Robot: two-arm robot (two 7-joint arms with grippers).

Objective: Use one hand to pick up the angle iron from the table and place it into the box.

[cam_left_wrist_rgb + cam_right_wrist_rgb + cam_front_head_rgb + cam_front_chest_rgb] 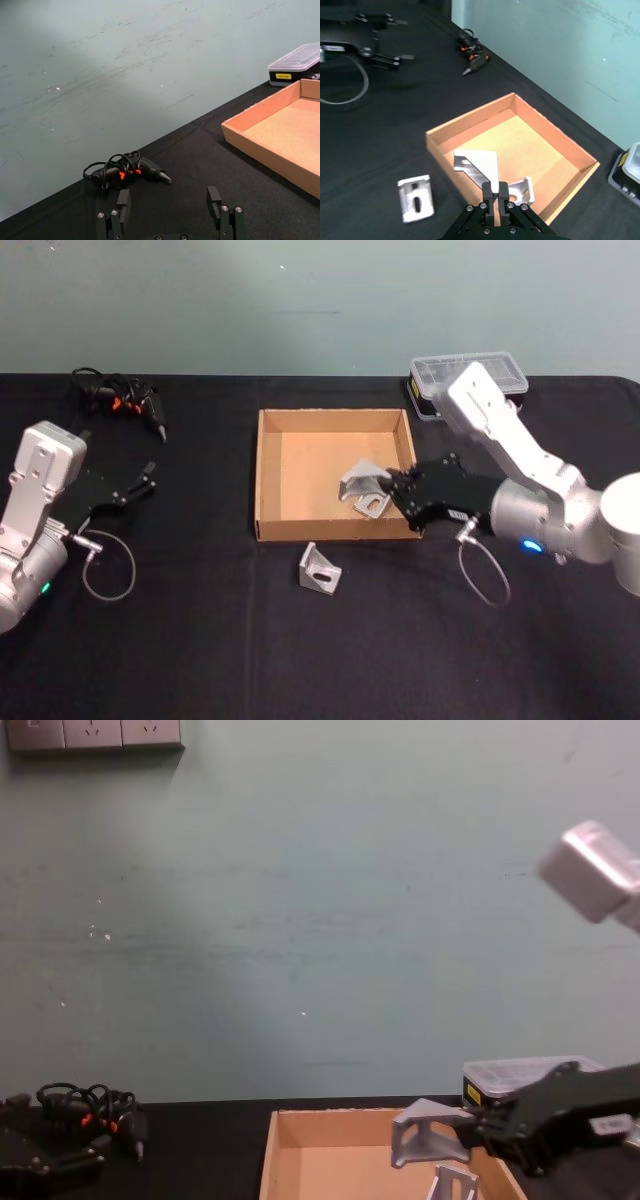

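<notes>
Angle iron [360,480] hangs clamped in my right claw [392,487] over the box [268,475], near its right wall; second bracket [373,507] beneath, third bracket [319,569] on the desk [200,640]; left claw [140,483] open, well clear.

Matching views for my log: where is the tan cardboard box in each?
Head: tan cardboard box, centre.
Left wrist: box ahead of black left gripper.
Right wrist: box under right gripper's silver angle iron.
Chest: box low, right of centre.
Landmark: clear-lidded black plastic case behind it.
</notes>
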